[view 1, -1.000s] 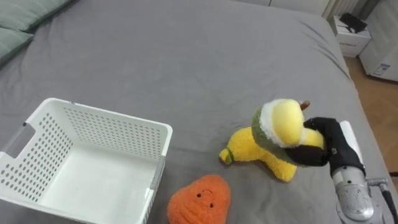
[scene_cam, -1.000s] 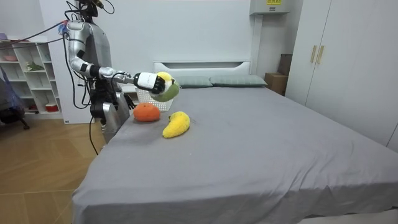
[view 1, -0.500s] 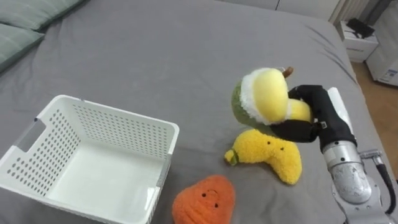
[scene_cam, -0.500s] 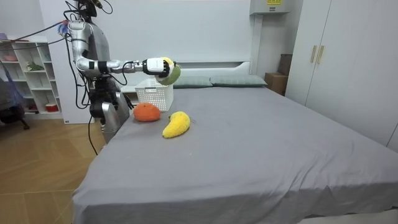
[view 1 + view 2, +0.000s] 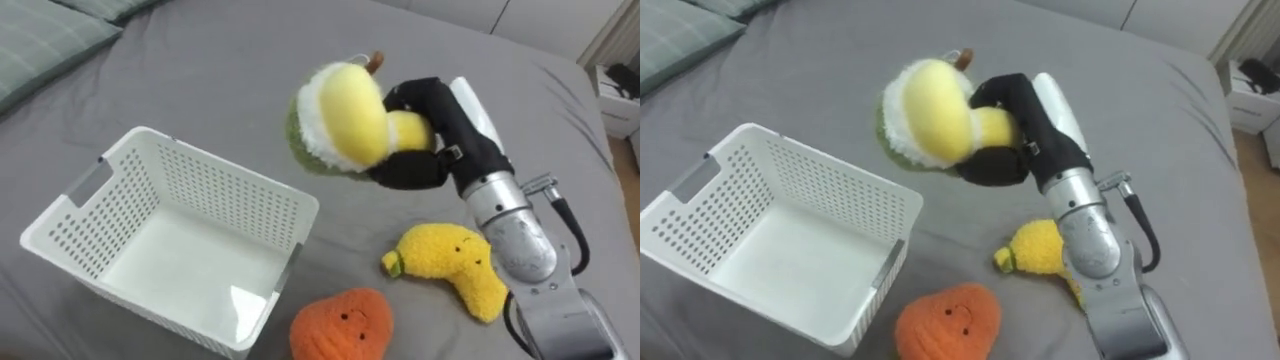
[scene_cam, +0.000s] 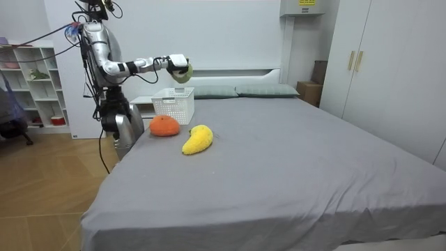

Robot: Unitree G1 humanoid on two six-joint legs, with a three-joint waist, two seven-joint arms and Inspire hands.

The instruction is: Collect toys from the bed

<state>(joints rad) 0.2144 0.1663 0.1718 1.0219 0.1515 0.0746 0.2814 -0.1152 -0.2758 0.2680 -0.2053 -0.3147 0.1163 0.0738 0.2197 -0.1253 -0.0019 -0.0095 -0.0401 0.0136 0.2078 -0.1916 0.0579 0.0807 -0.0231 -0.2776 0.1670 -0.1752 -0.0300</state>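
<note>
1. My right arm comes in from 4 o'clock of the left eye view and reaches up and across toward the middle. The forearm is raised off the bed (image 5: 200,70).
2. In the room view that arm is stretched out nearly level from the elbow, out over the corner of the bed where the robot stands.
3. The right hand (image 5: 432,130) is clenched around a round green and yellow plush toy (image 5: 340,120). The dark fingers wrap its right side and underside, and the toy's yellow face is turned toward the camera.
4. The toy is clear of the bed, held in the air at about 12 o'clock of the view.
5. The white basket (image 5: 230,205) sits on the bed at 8 o'clock, with the toy at about 1 o'clock from it.
6. In the room view the toy hangs higher than the basket's rim, near its right end. I cannot tell whether it is straight over the inside.
7. A yellow banana toy (image 5: 455,265) lies on the bed at 4 o'clock, just beside my forearm.
8. An orange plush toy (image 5: 340,325) lies at 6 o'clock, close by the basket's near right corner.
</note>
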